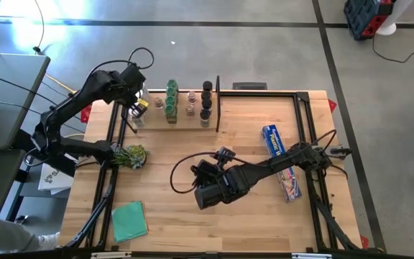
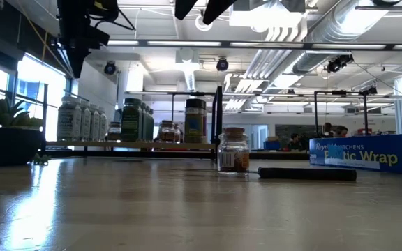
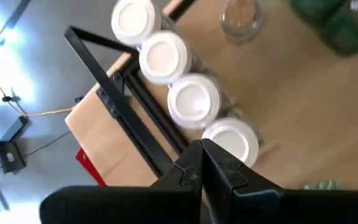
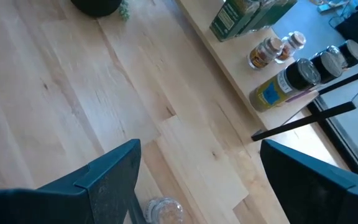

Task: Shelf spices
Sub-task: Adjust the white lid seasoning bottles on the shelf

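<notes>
1. The left gripper, fingers pressed together and holding nothing, hangs over white-capped spices on the shelf.
2. The right gripper, fingers wide apart, is above one jar on the table.

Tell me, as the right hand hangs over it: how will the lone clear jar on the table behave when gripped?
The jar looks like clear glass: probably rigid, but slippery and breakable. Short, squat and upright, it should resist tipping; laid over, its round body would roll. The open right hand is above it; the left hand is at the shelf.
</notes>
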Controlling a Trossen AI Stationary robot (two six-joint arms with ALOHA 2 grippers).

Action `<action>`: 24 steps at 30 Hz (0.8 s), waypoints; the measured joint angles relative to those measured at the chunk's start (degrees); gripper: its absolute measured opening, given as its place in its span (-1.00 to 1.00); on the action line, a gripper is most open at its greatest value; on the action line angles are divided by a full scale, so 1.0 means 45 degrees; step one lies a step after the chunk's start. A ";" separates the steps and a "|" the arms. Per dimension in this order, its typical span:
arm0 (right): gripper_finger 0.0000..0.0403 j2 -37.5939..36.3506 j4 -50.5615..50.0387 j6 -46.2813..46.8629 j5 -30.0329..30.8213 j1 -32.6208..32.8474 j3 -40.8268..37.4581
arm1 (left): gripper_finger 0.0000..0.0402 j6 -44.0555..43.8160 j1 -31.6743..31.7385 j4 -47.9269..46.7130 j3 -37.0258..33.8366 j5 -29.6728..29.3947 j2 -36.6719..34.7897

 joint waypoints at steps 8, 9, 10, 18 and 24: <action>0.62 0.0000 0.0015 0.0324 -0.0093 0.0099 0.0000 | -1.00 -0.0096 0.0461 0.0250 0.0000 0.0489 0.1060; 0.62 0.0000 0.0019 0.0346 -0.0093 0.0135 0.0000 | -1.00 -0.0101 0.0506 0.0259 0.0000 0.0350 0.1242; 0.62 0.0000 0.0016 0.0371 -0.0092 0.0169 0.0000 | -1.00 -0.0101 0.0513 0.0269 0.0000 0.0298 0.1392; 0.62 0.0000 0.0015 0.0312 -0.0092 0.0219 0.0000 | -1.00 -0.0325 0.0673 0.0206 -0.0005 -0.0038 0.2177; 0.62 0.0005 0.0015 0.0374 -0.0087 0.0214 0.0000 | -1.00 0.0194 0.1013 0.0274 -0.0005 -0.0065 0.2538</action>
